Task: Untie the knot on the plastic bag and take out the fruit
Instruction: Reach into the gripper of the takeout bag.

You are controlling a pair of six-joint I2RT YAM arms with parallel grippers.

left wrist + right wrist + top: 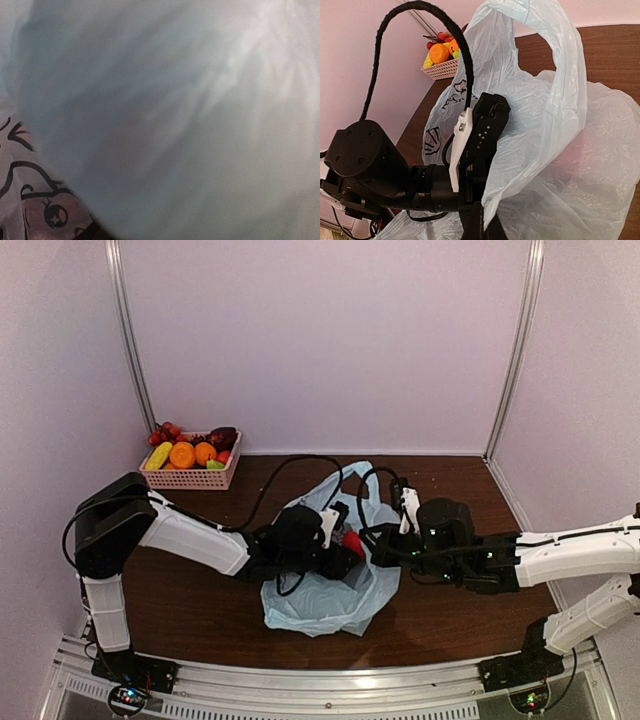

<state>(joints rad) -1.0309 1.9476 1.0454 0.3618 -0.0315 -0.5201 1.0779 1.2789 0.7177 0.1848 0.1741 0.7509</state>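
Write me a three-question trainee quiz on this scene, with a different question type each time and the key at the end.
1. True or false: the pink basket stands at the near edge of the table.
2. What fills most of the left wrist view? A) the plastic bag B) bare wood C) a heap of oranges
3. Fill in: in the top view, the fruit piece showing at the bag's mouth is coloured ____.

Key: 1 false, it stands at the far left corner; 2 A; 3 red.
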